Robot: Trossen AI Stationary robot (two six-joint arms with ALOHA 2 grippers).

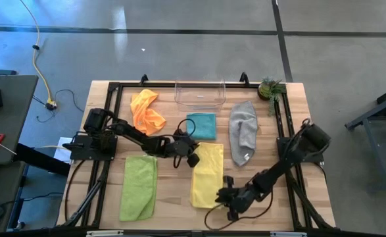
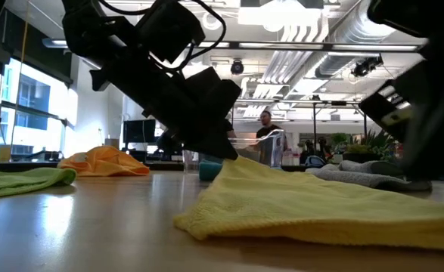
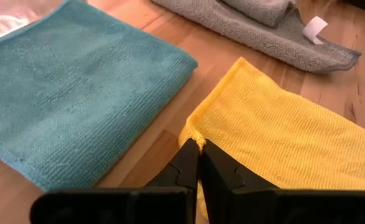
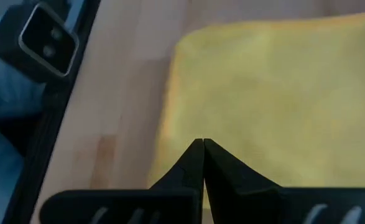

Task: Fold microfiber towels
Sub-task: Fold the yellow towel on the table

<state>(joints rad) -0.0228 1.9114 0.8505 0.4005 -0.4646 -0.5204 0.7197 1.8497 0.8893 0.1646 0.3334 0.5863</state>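
The yellow towel lies as a long strip at the table's middle. My left gripper is shut on its far left corner. My right gripper is shut at the towel's near right corner, fingertips over the yellow cloth. The teal towel lies folded flat beyond the yellow one. The grey towel lies to its right. The orange towel is crumpled at the far left. The lime green towel lies flat at the near left. My left gripper pinches the yellow towel's far left corner between its two fingertips, slanting down from the table's left. The corner is bunched and raised a little; the other parts of the towel lie on the table. My right gripper's shut fingertips point down onto the yellow towel close to its edge. The cloth there lies flat. They do not pinch it.
A clear plastic bin stands at the far edge, a small potted plant at the far right corner. A black frame runs round the tabletop. Bare wood shows between the lime green and yellow towels.
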